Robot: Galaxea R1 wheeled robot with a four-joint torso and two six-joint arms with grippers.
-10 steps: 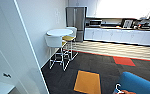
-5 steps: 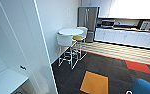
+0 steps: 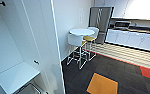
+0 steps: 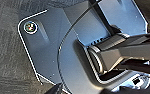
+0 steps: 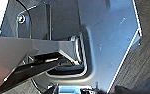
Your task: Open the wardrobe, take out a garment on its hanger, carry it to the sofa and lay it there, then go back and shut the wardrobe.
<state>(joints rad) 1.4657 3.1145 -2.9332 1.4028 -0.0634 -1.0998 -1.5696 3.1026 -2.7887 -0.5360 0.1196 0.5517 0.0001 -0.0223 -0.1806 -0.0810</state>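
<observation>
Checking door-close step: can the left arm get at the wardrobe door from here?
Probably yes. The wardrobe stands open close on the robot's left, its door edge-on in the head view with nothing in front of it. The left wrist view shows the arm low over carpet.

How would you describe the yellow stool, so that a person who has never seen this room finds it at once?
Look for the tall steel fridge at the end of the white kitchen counter. In front of it stands a small round white table with high seats around it. The yellow stool is the only seat with a yellow top; the white chairs beside it have rounded backs.
</observation>
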